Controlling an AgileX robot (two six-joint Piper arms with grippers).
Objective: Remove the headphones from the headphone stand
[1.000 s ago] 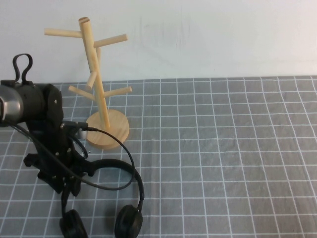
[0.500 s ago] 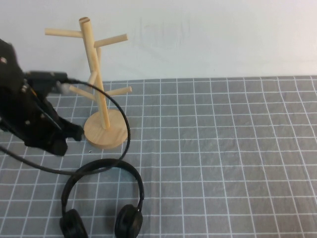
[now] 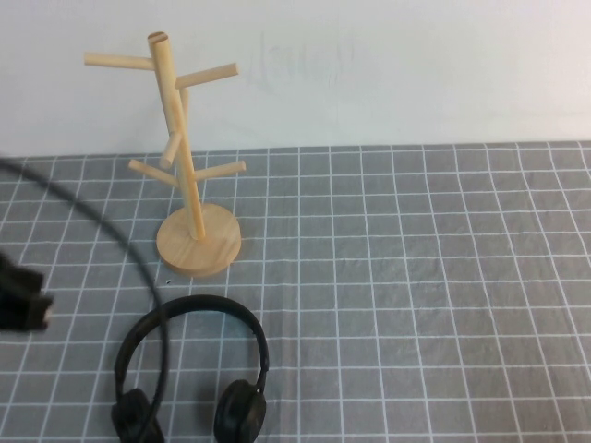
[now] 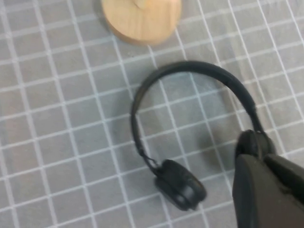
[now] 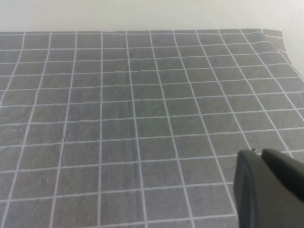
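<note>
The black headphones [image 3: 240,411] lie flat on the grey grid mat, in front of the light wooden headphone stand [image 3: 189,185], and are apart from it. All the stand's pegs are bare. In the left wrist view the headphones [image 4: 190,66] lie just before the stand's round base [image 4: 142,19]. My left gripper [image 4: 262,156] is shut and empty, high above the mat. In the high view only its black end [image 3: 23,300] shows at the left edge. My right gripper [image 5: 260,153] is shut and empty over bare mat, out of the high view.
A black cable [image 3: 120,249] from the left arm arcs across the mat and runs over the headphones' left side. The grey grid mat [image 3: 416,277] reaches back to a white wall. Its far edge shows in the right wrist view [image 5: 270,32].
My left arm has pulled away to the left, from over the headphones to almost out of the high view. The headphones stay on the mat where they lay.
</note>
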